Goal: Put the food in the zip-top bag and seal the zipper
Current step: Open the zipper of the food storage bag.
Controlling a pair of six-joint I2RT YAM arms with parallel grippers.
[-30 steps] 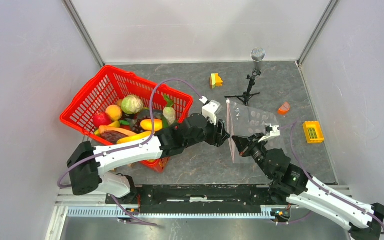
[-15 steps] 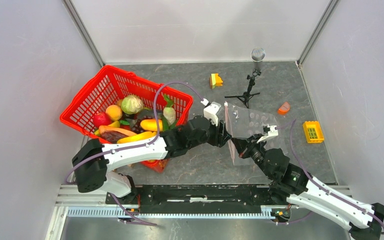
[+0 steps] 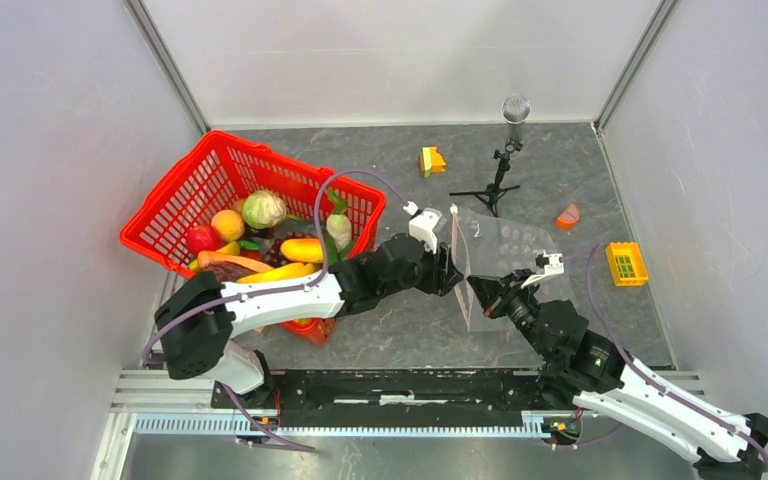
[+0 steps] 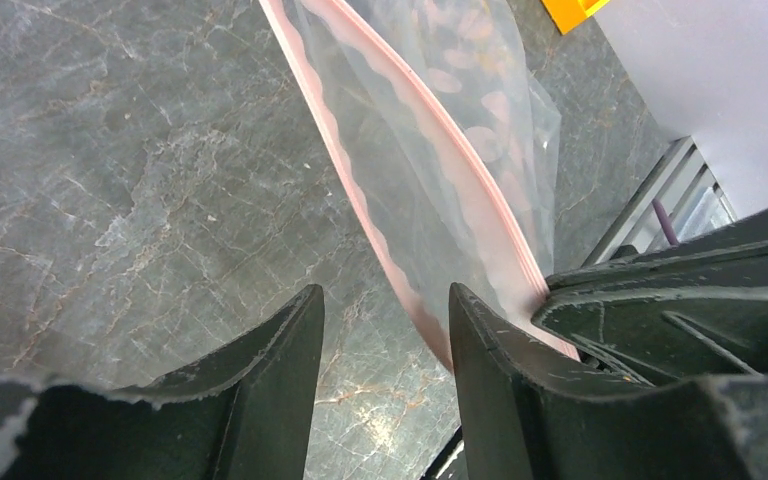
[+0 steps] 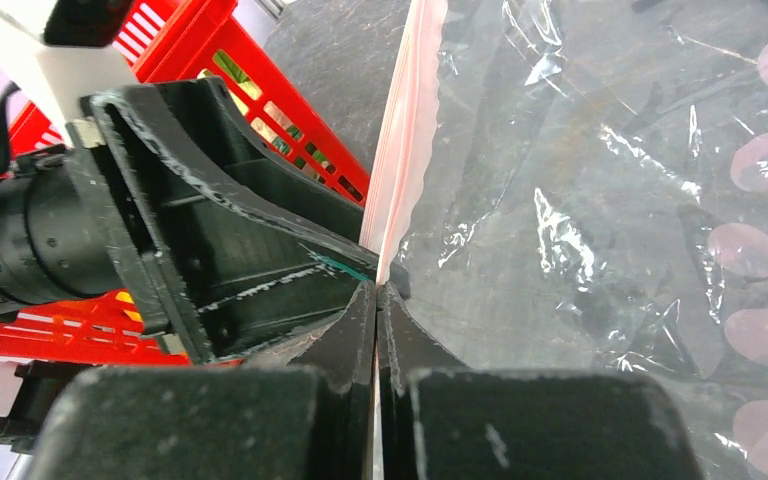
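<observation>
Two arms meet near the middle of the grey marbled table (image 3: 390, 335) in the top view, which alone gives the whole layout. The left arm (image 3: 280, 295) reaches across from a red basket (image 3: 200, 160) heaped with toy food (image 3: 263, 210). The right arm (image 3: 650, 405) comes up from the near right corner. Between their tips is the clear bag (image 3: 510, 250). Its pink zipper (image 3: 455, 230) runs along the bag's left edge, facing the basket, with its long axis pointing from the near side toward the far wall. A microphone (image 3: 516, 108) on a tripod, a yellow and green block (image 3: 431, 160), an orange piece (image 3: 567, 216) and a yellow block (image 3: 625, 263) lie beyond and to the right. Pale walls close in three sides.

From the left wrist, the left jaws stand partly open, with bare table between the fingers (image 4: 270, 390), and they grip nothing. The zipper (image 4: 355, 190), its two lips slightly parted, slants down from the top. Its lower end sits in the gap just beside the right-hand finger; whether it touches I cannot tell.

From the right wrist, the right jaws are pressed shut on the middle part of the zipper (image 5: 400, 150), which rises straight away from them. The bag (image 5: 610, 200), printed with pink spots, spreads to the right. The left arm's black fingers (image 5: 230, 240) sit close on the left, with the basket (image 5: 260, 90) behind them.
</observation>
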